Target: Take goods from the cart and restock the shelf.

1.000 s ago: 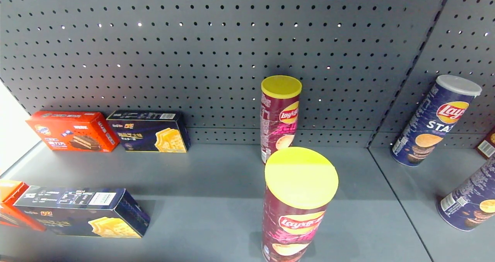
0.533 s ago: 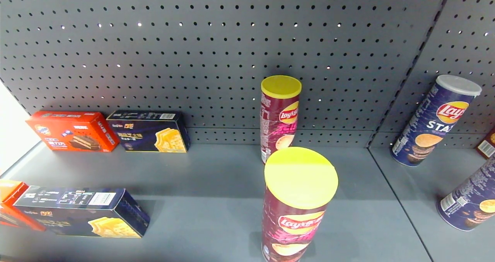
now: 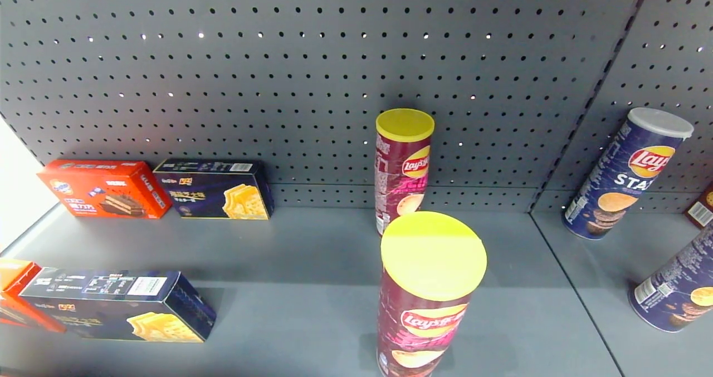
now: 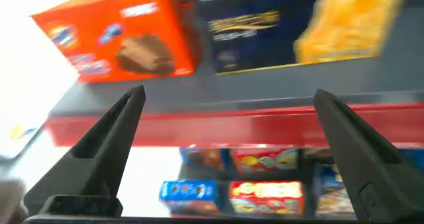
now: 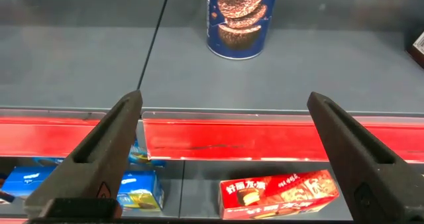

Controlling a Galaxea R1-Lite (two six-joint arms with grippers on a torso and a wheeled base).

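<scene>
Idling: shelf (image 3: 312, 254) unchanged, maroon chip can (image 3: 429, 310) still at 6 o'clock of its twin (image 3: 404, 165); left gripper (image 4: 230, 95), right gripper (image 5: 225, 97) wide open, empty, next pick pending.

Shelf (image 3: 301, 254) lies open between front navy box (image 3: 117, 304) and front maroon can (image 3: 429, 310).

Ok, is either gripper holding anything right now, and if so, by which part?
Nothing is held. The left gripper and the right gripper are both open, with no goods between them.

Matt metal shelf (image 3: 312, 265) (perforated back), glossy cartons (image 3: 220, 190).
</scene>
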